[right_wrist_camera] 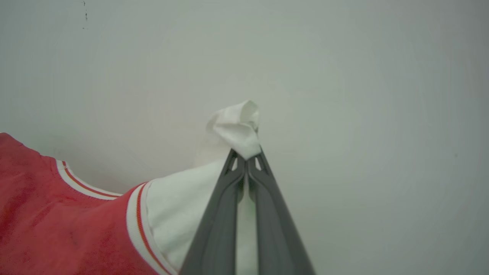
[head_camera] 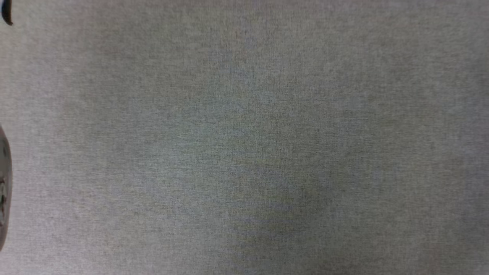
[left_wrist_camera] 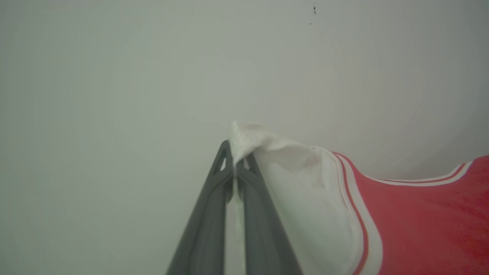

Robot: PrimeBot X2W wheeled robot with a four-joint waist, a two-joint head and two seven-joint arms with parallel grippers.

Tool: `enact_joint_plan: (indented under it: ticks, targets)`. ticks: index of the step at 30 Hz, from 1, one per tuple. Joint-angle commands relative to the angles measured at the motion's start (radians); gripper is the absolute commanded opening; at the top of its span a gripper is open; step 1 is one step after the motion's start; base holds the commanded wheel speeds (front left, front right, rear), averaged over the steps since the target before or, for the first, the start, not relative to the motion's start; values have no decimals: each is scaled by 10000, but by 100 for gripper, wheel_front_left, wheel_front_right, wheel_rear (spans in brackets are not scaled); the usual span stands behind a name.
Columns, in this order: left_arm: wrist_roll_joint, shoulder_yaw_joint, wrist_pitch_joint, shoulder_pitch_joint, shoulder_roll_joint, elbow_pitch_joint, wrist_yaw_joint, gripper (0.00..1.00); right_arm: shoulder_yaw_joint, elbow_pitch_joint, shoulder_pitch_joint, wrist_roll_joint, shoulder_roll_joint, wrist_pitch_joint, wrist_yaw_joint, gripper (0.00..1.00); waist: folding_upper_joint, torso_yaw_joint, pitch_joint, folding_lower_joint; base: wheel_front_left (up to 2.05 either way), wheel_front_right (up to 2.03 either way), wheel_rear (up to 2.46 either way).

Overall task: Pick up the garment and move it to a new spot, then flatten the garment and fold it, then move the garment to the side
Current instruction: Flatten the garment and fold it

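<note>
In the left wrist view the left end effector (left_wrist_camera: 234, 168) is seen with its two dark fingers (left_wrist_camera: 206, 229) drawn together at the tips. A bunched fold of white sleeve cloth (left_wrist_camera: 248, 139) is pinched between them, and a tuft of it is pushed out above the fingertips. From that pinch the garment (left_wrist_camera: 420, 217) is spread toward the right of the view: first the white sleeve, then a red-and-white striped trim (left_wrist_camera: 357, 214), then the red body, which is cut off by the right and bottom edges. A striped collar band (left_wrist_camera: 420, 180) is seen along the top of the red cloth.

In the right wrist view the right end effector (right_wrist_camera: 247, 162) is likewise closed at its tips on a twisted knot of white sleeve cloth. Here the sleeve, the trim and the red body are laid out toward the lower left of the view. The garment is thus gripped at both white sleeves, one in each end effector.

Behind the cloth a plain pale surface (left_wrist_camera: 114, 95) is seen in both wrist views, with a small dark mark (left_wrist_camera: 314, 9) near its top edge. Whether the garment is touching it cannot be told.

In the head view a grey woven surface (head_camera: 244, 137) is shown. A dark curved shape (head_camera: 7, 15) is cut off at the upper left corner, and a grey rounded shape (head_camera: 4, 183) at the left edge. What these two are cannot be told.
</note>
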Motion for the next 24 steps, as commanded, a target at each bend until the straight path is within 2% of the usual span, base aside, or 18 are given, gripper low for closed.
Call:
enact_joint_plan:
  ticks: [1,8,13,18,24]
  targets:
    - [-15,-1,-50,-77,-14,46,-31,0,50,83,-83,29,50,-32,-3,0,0,15,160,-2,0,0,0]
    - [-482,191,-396,479,-217,854,-419,0,822,942,388,797,280,-405,-3,0,0,69,361,-2,0,0,0]
    - [-806,385,-623,1577,-414,1154,-698,0,1550,1404,1625,1582,514,-760,-4,0,0,66,-202,-2,0,0,0]
    - [-913,632,-678,3604,-441,740,-862,0,2363,1277,3736,2468,597,-1156,-3,0,0,38,-1235,-2,0,0,0]
    - [-785,1077,-676,7249,-591,-651,-761,0,3175,796,6807,3388,545,-1333,-3,0,0,-71,-2798,-2,0,0,0]
